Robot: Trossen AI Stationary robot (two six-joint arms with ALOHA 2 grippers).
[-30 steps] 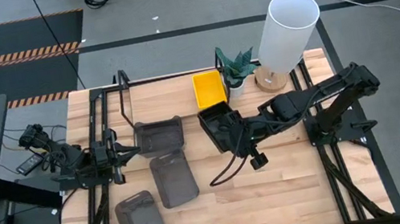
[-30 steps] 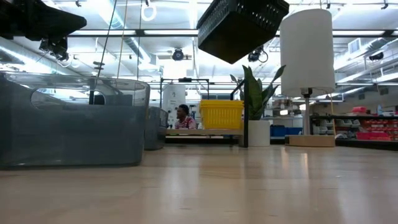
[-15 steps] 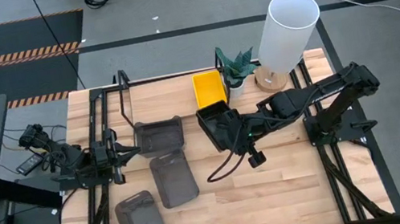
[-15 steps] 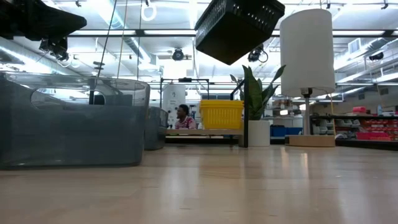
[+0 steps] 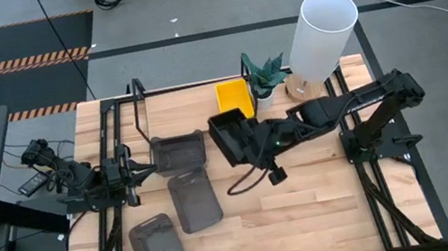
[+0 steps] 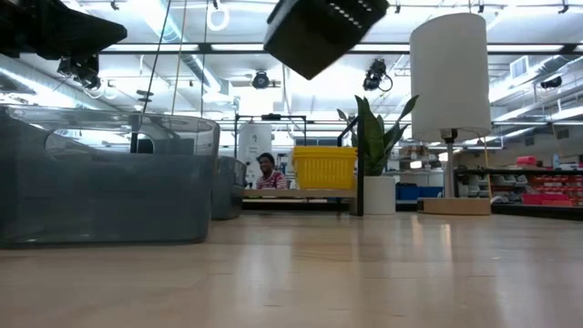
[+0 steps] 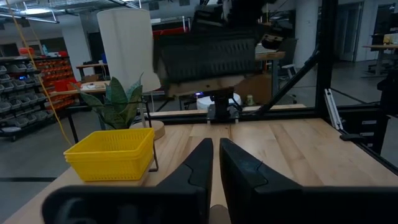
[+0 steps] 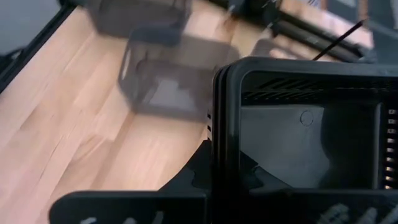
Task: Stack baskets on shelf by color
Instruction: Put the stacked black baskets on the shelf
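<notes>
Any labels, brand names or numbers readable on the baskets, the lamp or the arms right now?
None can be read.
Bright yellow plastic basket: no text.
Black mesh plastic basket in the right gripper: no label.
White cylindrical lamp shade: plain.
Background shelving: too blurred.

Right arm stretched from its base at the table's right side toward the middle, forearm nearly level, wrist raised well above the table. Right tool (image 5: 250,142) clamped on the rim of a black basket (image 5: 230,135), carrying it tilted in the air. Left arm folded low over the table's left edge, parked. Left tool (image 7: 215,163) pointing across the table, its two dark fingers (image 7: 198,167) almost together, gripping nothing.
</notes>
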